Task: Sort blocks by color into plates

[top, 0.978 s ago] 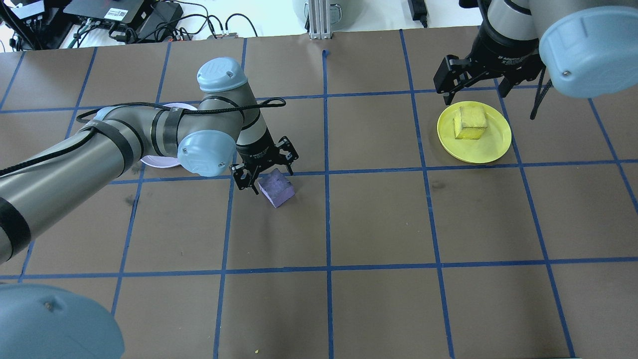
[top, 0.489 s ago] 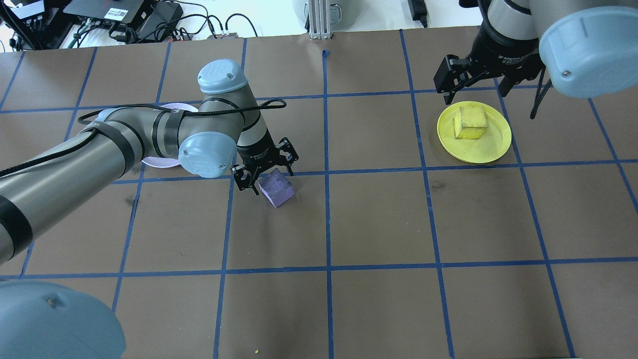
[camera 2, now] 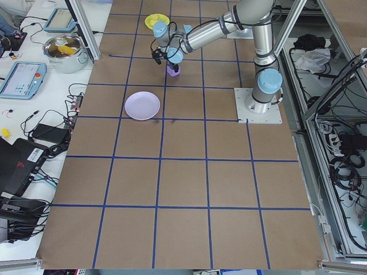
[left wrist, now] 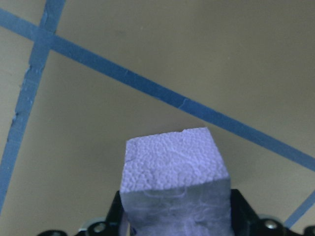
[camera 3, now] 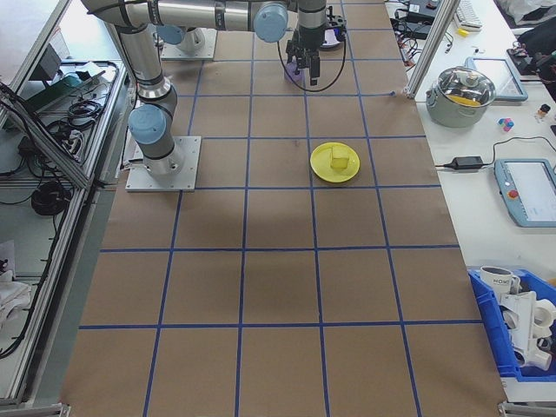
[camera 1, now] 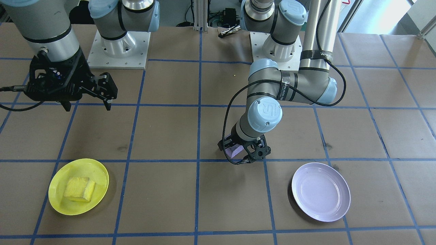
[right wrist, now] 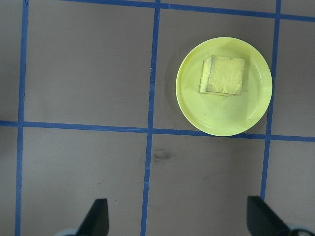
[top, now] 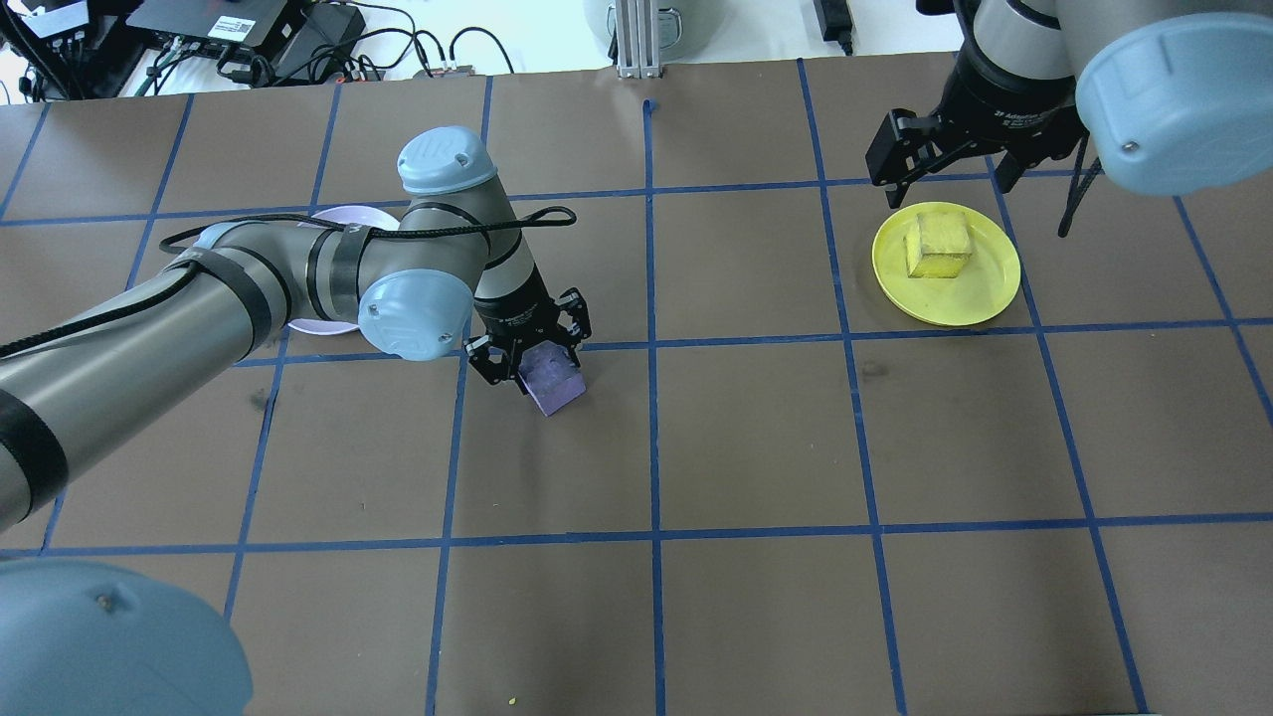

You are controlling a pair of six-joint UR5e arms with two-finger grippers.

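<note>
- Two arms work over a brown table (top: 756, 438) that is marked into squares by blue tape lines (top: 651, 398).
- Left gripper (top: 528, 360): it is low over the table, near a crossing of tape lines, with its fingers closed in on the purple block (top: 553, 382). The left wrist view shows the block (left wrist: 174, 179) wedged between the black fingers, its rough top face filling the lower middle of the view. The overhead view shows the block's lower part sticking out past the fingertips.
- From the front-facing view only a sliver of the purple block (camera 1: 234, 150) shows behind the left gripper (camera 1: 246, 153). Whether the block rests on the table or is just off it cannot be told.
- Lavender plate (camera 1: 321, 191): it sits apart from the gripped block, on the left arm's side. It holds nothing. In the overhead view the left arm covers most of it, and only its edges show (top: 333, 215).
- Right gripper (top: 945, 159): it hangs above the table just behind the yellow plate (top: 980, 288), fingers spread wide and holding nothing. In the right wrist view the two fingertips show at the bottom edge, far apart.
- Yellow block (top: 939, 244): it lies inside the yellow plate, toward the plate's far side, slightly turned.
</note>
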